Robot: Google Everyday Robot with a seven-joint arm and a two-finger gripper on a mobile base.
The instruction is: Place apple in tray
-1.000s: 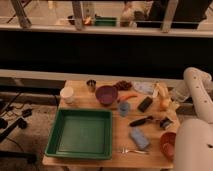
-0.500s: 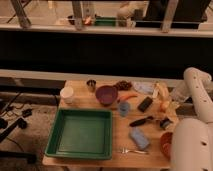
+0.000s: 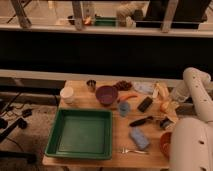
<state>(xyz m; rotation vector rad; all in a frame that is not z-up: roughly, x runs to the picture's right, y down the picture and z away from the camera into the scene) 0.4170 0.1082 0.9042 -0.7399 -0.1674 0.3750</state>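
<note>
Desk: Where's the apple [image 3: 164, 105]?
Me: I see it far right in the frame, on the right side of the table [image 3: 117, 142] — well apart from the tray [image 3: 54, 134], which sits lower left.
Desk: And the gripper [image 3: 168, 112]?
Me: It hangs right beside the apple, below the white arm [image 3: 196, 86]. Open, closed or gripping — I cannot tell.

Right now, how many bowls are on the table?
2: a purple bowl behind the green tray; an orange-red bowl front right, half hidden by the robot, which could hide more. The gripper is by the apple, far right.
</note>
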